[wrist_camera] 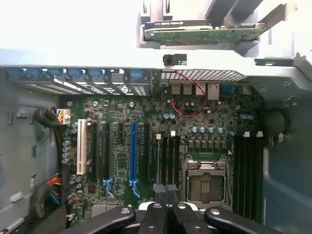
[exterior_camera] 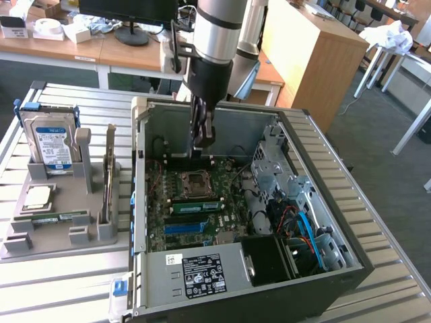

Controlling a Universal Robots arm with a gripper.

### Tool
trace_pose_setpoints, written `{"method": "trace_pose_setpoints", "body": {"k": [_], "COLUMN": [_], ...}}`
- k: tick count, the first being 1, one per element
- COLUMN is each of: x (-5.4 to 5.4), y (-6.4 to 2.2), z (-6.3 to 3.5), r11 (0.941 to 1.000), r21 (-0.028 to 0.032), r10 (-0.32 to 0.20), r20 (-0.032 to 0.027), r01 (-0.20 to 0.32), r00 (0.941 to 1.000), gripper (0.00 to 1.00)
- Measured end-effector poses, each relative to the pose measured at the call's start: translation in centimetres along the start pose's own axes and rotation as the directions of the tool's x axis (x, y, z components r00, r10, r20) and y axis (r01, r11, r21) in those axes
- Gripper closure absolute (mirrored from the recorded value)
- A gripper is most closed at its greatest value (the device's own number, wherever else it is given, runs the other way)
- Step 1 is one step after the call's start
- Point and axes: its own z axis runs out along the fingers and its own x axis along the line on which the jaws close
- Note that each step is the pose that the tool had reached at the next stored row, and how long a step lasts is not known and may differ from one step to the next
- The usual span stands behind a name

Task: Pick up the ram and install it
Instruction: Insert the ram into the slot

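So, ram (exterior_camera: 195,207): thin green stick w/ dark chips, standing on edge in a mobo slot inside the case; looks seated, lying across the board, just on the near side of the CPU socket (exterior_camera: 195,180).
Gripper (exterior_camera: 202,140): fingers pressed together, nothing pinched; hangs over the far part of the board, above the socket, apart from the ram. Wrist view has the black fingertips (wrist_camera: 156,214) closed side by side over the row of dark memory slots.
Blue slot strip (exterior_camera: 183,227): next to the ram on its near side, empty.
Mobo (exterior_camera: 158,232): lies flat in the case bottom, socket open w/ no chip in it.
Case (exterior_camera: 337,202): on its side, panel off; metal drive cage and blue cables (exterior_camera: 306,229) toward the exterior view's right; PSU w/ white and black label (exterior_camera: 202,274) at the near edge.
Grey tray (exterior_camera: 20,245): outside the case, on the exterior view's left.
Tray contents: hard drive (exterior_camera: 50,145) upright at the far end; silver processor chip (exterior_camera: 37,196) lying flat; second green stick (exterior_camera: 57,217) lying flat just near of the chip; expansion card (exterior_camera: 109,178) upright on the side nearest the case.
Table (exterior_camera: 384,262): slatted metal top, carries both case and tray.
Background: wooden desks (exterior_camera: 135,57) and a cabinet (exterior_camera: 310,47) on the far side.
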Motion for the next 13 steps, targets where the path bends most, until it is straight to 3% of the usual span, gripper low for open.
{"method": "trace_pose_setpoints", "body": {"k": [4, 13], "x": [0.00, 0.00], "y": [0.01, -0.14], "z": [-0.52, -0.55], "r11": [1.0000, 1.0000], "r21": [0.0001, -0.0001], "r10": [0.000, 0.000], "r20": [0.0002, -0.0001], "r01": [0.000, 0.000], "r00": [1.0000, 1.0000], "gripper": [0.90, 0.90]}}
